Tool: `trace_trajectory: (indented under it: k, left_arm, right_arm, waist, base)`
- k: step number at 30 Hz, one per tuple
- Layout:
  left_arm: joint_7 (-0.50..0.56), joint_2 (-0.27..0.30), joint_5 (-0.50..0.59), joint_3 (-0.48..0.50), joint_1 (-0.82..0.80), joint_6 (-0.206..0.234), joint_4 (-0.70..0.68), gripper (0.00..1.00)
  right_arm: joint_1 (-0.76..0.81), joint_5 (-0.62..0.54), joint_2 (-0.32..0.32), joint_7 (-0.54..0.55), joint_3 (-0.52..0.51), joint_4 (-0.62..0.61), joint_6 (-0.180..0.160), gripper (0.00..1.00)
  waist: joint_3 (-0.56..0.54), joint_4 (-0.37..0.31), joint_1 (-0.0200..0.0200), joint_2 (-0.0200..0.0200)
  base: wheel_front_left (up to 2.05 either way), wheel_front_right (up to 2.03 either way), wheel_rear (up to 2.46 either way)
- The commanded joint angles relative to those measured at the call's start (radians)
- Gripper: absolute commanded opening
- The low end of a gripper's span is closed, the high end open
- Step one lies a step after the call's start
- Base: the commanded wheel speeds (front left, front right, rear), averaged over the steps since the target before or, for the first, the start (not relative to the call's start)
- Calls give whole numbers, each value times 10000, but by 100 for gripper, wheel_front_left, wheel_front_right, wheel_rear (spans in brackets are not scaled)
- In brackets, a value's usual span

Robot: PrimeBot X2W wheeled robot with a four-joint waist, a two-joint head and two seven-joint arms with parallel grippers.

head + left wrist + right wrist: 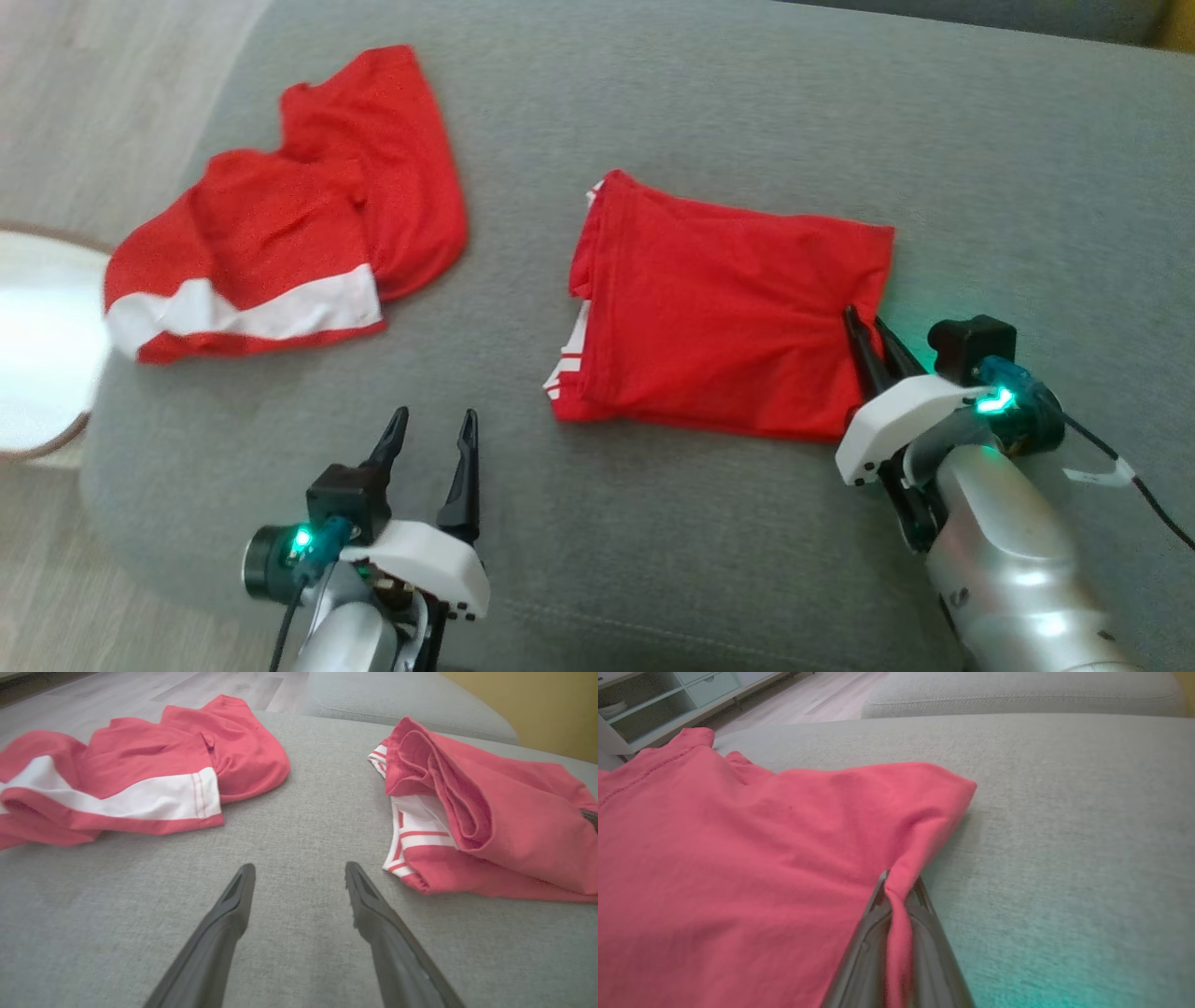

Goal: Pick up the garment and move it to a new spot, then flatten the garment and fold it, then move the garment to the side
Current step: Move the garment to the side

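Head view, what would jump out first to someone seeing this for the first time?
Two red garments on the grey cushion: a folded garment right of centre and a crumpled garment with a white band at the left. The right gripper is shut on the folded one's near right corner, while the left gripper hangs open over bare cushion.

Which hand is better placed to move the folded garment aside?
Right. The right hand is shut on an edge of the folded garment, while the left hand is open above the bare cushion, touching no cloth.
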Motion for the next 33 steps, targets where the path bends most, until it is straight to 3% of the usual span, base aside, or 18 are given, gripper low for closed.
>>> trace_trajectory:
  k: [1,7,8,14,22,26,33]
  left_arm:
    - [-124,22,-39,237,-419,29,-330,100]
    - [-124,22,129,346,-502,-24,-287,100]
    - [-124,22,240,414,-628,-77,-288,100]
    - [-124,22,618,631,-1018,-268,-187,100]
    - [-124,22,808,627,-1380,-484,-22,100]
    - [-124,22,910,587,-1507,-565,28,100]
    - [-124,22,1000,352,-1819,-757,211,100]
  right_arm:
    - [-164,18,41,-104,199,-96,65,0]
    - [-304,123,41,-386,325,-201,65,0]
    - [-328,182,41,-432,409,-324,65,0]
    - [-246,488,41,-496,730,-931,65,0]
    - [60,829,41,-515,959,-1607,65,0]
    - [169,1176,41,-516,971,-1850,65,0]
    - [99,825,41,-518,590,-2234,65,0]
  waist:
    - [-35,-212,0,0]
    - [-215,-1636,0,0]
    - [-197,-2325,0,0]
    - [-71,-4615,0,0]
    - [156,-7037,0,0]
    - [320,-7815,0,0]
    - [660,-7921,0,0]
  base:
    - [0,0,0]
    - [0,0,0]
    - [0,0,0]
    - [0,0,0]
    - [0,0,0]
    - [0,0,0]
    - [0,0,0]
